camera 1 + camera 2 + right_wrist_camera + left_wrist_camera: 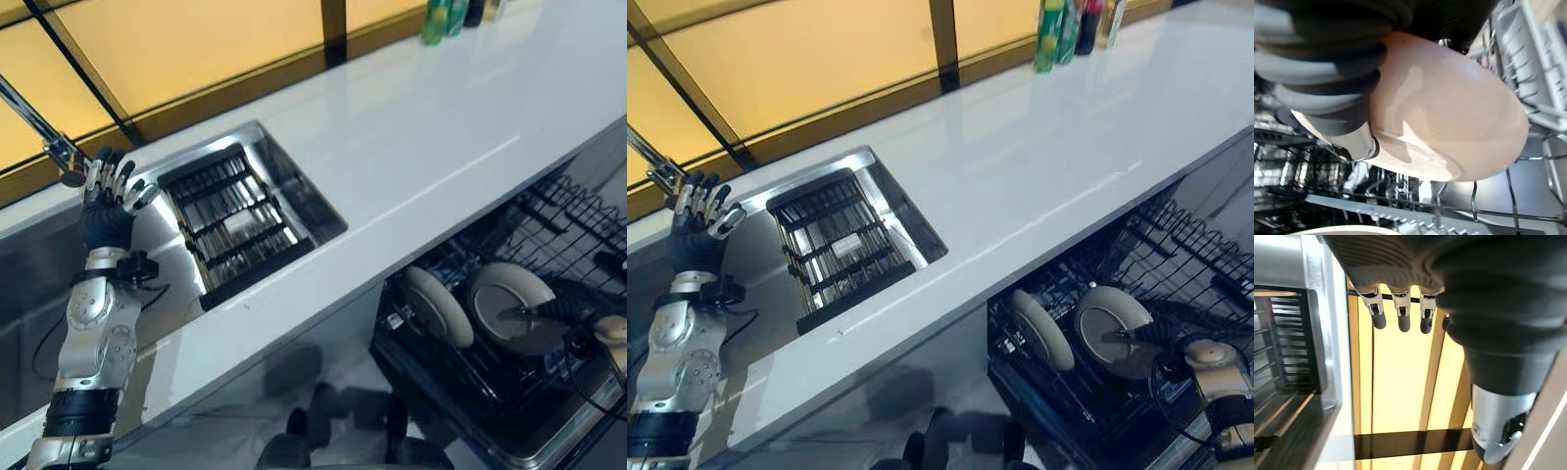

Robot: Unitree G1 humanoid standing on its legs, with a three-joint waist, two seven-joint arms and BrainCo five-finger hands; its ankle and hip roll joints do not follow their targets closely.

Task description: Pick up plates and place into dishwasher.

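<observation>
The right hand [1347, 98] is gripping a plate [509, 305] in the dishwasher rack [549, 225], another plate [438, 305] standing beside it, while the left hand [110, 201] is hovering open-fingered beside the sink rack [235, 220].

Surroundings: white bench, sink, faucet, bottles, window panels.

A glossy white bench [421, 147] runs diagonally across the head views. A stainless sink [284, 181] is recessed into it, and a black slatted rack [230, 220] lies inside the sink basin. A metal faucet [39, 132] rises at the far side of the sink. A group of bottles [1073, 24], one of them green, stands upright at the far edge of the bench. Behind the bench, amber window panels [186, 44] are divided by dark frame bars [334, 29].
</observation>
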